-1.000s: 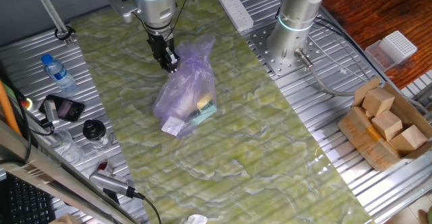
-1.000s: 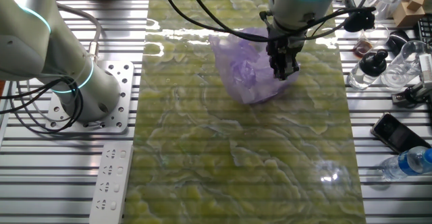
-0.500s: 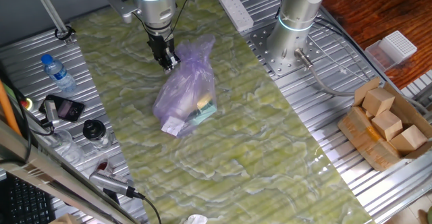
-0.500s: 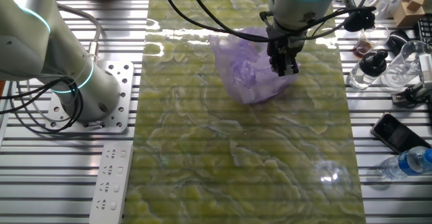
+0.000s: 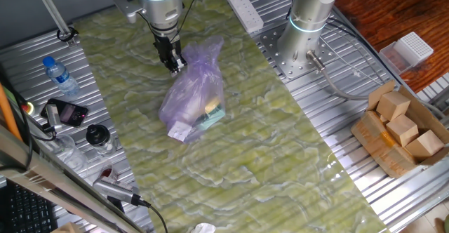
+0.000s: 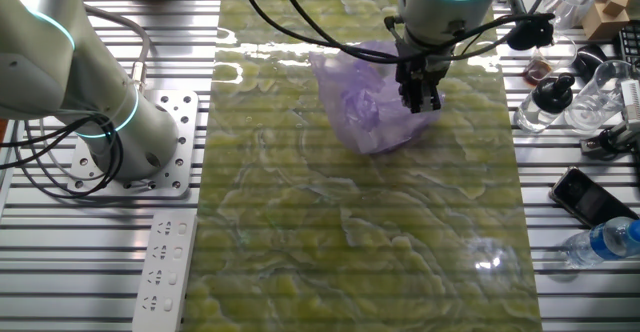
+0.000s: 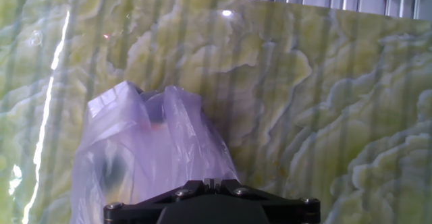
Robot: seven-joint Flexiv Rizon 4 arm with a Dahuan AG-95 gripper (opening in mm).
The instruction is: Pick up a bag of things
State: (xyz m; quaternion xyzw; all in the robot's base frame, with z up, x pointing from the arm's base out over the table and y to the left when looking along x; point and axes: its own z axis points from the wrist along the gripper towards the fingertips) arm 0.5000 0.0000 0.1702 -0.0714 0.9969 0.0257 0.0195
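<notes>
The bag of things [image 5: 193, 92] is a pale purple crinkled plastic bag lying on the green marbled mat. A teal box, a yellowish item and a small white-pink cube show through its lower end. It also shows in the other fixed view [image 6: 368, 107] and in the hand view [image 7: 148, 150]. My gripper [image 5: 172, 64] stands upright at the bag's upper left edge, and in the other fixed view [image 6: 420, 98] at its right side. The fingers are together, pinching the bag's film. In the hand view the fingertips [image 7: 209, 182] meet right at the plastic.
A brown cardboard box of wooden blocks [image 5: 403, 131] sits at the right. A second arm's base [image 5: 303, 40] stands behind the mat. A water bottle [image 5: 59, 75], a phone [image 5: 66, 111] and small jars [image 5: 98, 136] lie at the left. A power strip [image 6: 165, 267] lies beside the mat.
My gripper has stayed in place at the bag's edge with its fingers still together. The bag's body has hardly shifted.
</notes>
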